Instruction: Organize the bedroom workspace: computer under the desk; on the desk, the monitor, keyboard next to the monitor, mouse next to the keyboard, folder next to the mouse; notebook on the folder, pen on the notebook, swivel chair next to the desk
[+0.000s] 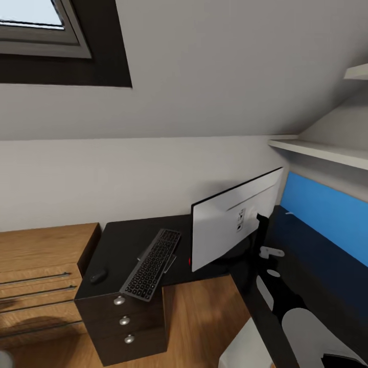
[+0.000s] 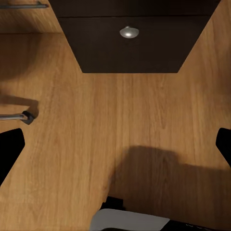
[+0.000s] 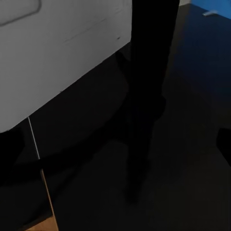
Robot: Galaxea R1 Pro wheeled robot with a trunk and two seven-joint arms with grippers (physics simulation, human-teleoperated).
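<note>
The monitor (image 1: pixel 235 225) stands on the glossy black desk (image 1: pixel 128 240) with its white back toward me. The keyboard (image 1: pixel 153 263) lies slanted to its left, its near end hanging over the desk's front edge. Further left, near the desk corner, sits the small dark mouse (image 1: pixel 98 276). My right arm (image 1: pixel 286 301) reaches over the desk to the monitor's stand. My right gripper (image 3: pixel 115 144) is open, its fingers wide on either side of the black stand (image 3: pixel 144 96) below the monitor's white back (image 3: pixel 57 57). My left gripper (image 2: pixel 115 144) hangs open over the wooden floor by the lowest drawer's knob (image 2: pixel 128 32).
Three drawers with silver knobs (image 1: pixel 119 300) fill the desk's left end. A low light-wood dresser (image 1: pixel 36 271) stands to the left of it. A blue panel (image 1: pixel 322 209) backs the desk's right wing, with white shelves (image 1: pixel 327 151) above. A window (image 1: pixel 41 25) is at the upper left.
</note>
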